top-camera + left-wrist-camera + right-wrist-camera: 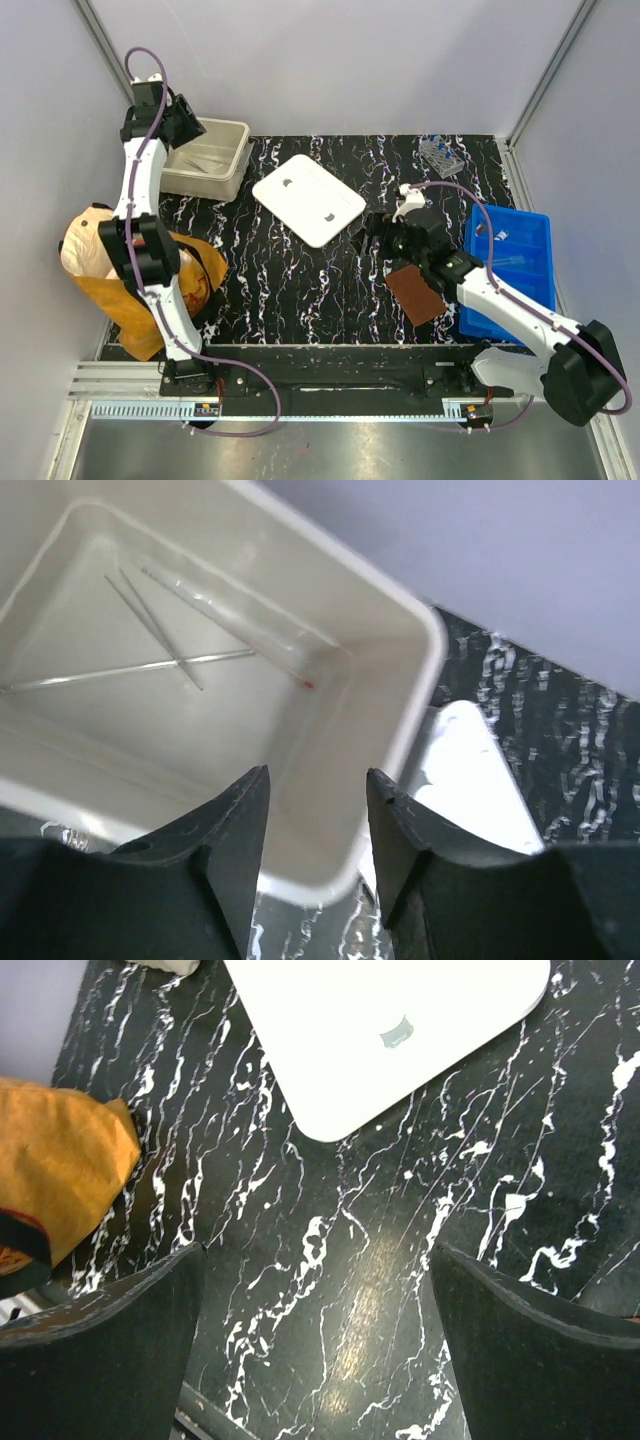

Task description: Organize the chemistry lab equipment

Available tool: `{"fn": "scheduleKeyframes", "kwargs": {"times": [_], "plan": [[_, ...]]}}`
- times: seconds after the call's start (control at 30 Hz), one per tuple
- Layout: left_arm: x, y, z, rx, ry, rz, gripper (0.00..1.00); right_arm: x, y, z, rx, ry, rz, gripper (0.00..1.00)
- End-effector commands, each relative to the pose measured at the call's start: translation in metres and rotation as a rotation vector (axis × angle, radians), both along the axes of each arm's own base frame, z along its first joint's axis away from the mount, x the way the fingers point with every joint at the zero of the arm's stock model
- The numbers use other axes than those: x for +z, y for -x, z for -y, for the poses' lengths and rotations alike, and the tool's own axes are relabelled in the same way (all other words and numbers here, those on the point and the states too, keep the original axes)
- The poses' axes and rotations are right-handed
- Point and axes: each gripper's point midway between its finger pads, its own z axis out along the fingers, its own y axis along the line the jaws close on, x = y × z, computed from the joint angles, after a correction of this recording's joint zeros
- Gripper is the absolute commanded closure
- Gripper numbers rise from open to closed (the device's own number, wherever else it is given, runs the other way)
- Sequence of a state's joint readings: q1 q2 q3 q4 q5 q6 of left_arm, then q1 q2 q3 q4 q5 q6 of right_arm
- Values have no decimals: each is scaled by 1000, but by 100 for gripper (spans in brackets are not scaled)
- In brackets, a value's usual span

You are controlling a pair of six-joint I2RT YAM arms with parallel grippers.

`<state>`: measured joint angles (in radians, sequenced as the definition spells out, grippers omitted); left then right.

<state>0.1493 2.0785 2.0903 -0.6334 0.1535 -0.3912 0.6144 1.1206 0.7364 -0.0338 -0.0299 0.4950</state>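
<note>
Since the left gripper (315, 780) hangs over the near corner of the beige tray (405, 695) with its jaws partway apart and nothing between them, I'd call this the let-go end of a drop-off, not a pick. The goods are already in there: a long silvery rod (130, 670) lies flat on the tray floor, crossing two slim grey sticks (150, 625), and a clear tube (230, 615) with a tiny red mark rests along the far wall. If it were me, I'd swing away without lifting first, because those fingertips sit well above the rim and a sideways move would clear the wall and not shove the tray. Don't poke back in either; thin rods roll and are a pain to regrip. The right gripper (318, 1250) is spread wide over bare mat (350, 1290), just beside the white lid (400, 1020), holding nothing. The little tube rack (442, 153) sits at the far right of the mat, near the blue bin (510, 216), so I'd leave that one to the right arm.
</note>
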Motion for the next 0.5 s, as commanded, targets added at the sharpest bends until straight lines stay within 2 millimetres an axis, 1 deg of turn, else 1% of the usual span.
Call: {"fn": "scheduleKeyframes", "kwargs": {"times": [0.0,0.03,0.07,0.1,0.13,0.17,0.2,0.23,0.27,0.33,0.43,0.47], "plan": [[123,46,41,-84,-60,255,51,14,-25,-7,-49,26,16,5],[128,57,48,-88,-82,262,50,10,-27,-9,-47,33,-6,6],[131,67,58,-103,-102,266,50,11,-27,-11,-42,26,-16,7],[131,77,67,-116,-119,258,49,13,-26,-14,-29,18,-17,7],[131,86,81,-141,-145,258,49,16,-26,-15,-30,10,-11,7],[128,95,93,-158,-172,254,49,19,-22,-17,-5,-6,-9,8],[124,103,104,-164,-207,245,49,26,-18,-15,-1,-18,6,7],[122,112,117,-188,-236,247,48,27,-15,-13,1,-20,13,7],[117,120,132,-217,-266,239,48,36,-10,-9,-2,-31,39,6],[109,133,161,-280,-304,227,47,44,-1,2,-19,-39,67,5],[92,146,206,-390,-330,207,45,60,9,26,-88,-50,134,4],[86,148,216,-408,-352,198,45,65,14,33,-105,-61,155,4]]}}
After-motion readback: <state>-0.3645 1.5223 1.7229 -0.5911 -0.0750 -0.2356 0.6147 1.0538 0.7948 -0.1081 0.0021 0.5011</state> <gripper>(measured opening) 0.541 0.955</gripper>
